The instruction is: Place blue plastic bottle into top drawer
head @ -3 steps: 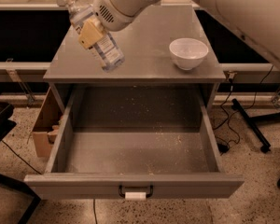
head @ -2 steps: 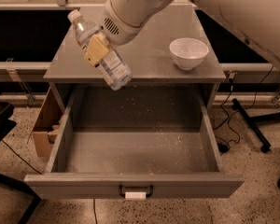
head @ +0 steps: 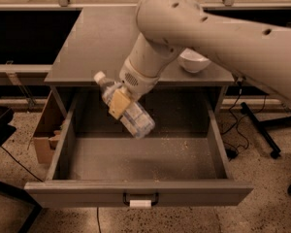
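Grey cabinet top (head: 97, 38) lying just behind it, the robot's two-finger gripper (head: 120, 102) is clamping the small clear blue-labelled plastic bottle (head: 137, 121) around its middle, holding it tilted over the left-of-centre part of the wide grey metal top drawer (head: 63, 147), cap pointing up-left, base pointing down into it.

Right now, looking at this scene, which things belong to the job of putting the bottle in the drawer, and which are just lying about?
Job in hand: blue plastic bottle, tilted, held by the gripper over the open top drawer.
Lying about: white bowl on the cabinet top; cardboard box left of the drawer.
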You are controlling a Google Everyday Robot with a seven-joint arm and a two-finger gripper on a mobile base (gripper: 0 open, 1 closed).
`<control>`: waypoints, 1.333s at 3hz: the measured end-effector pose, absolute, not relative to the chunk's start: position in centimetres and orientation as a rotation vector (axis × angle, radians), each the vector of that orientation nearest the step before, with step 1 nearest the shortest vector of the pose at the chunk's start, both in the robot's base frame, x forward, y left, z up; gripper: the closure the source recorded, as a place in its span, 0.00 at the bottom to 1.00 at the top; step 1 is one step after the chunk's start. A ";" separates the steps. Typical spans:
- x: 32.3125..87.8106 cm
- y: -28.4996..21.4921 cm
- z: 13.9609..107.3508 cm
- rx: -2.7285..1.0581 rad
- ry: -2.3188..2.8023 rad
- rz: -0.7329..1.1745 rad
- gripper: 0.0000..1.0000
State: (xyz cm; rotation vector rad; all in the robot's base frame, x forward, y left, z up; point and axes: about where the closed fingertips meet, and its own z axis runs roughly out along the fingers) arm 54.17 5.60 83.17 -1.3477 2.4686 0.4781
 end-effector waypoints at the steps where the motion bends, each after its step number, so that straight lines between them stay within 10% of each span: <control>1: 53.5 3.5 76.3 -1.437 2.575 0.454 1.00; 4: 54.7 1.3 60.9 -1.626 2.689 0.277 1.00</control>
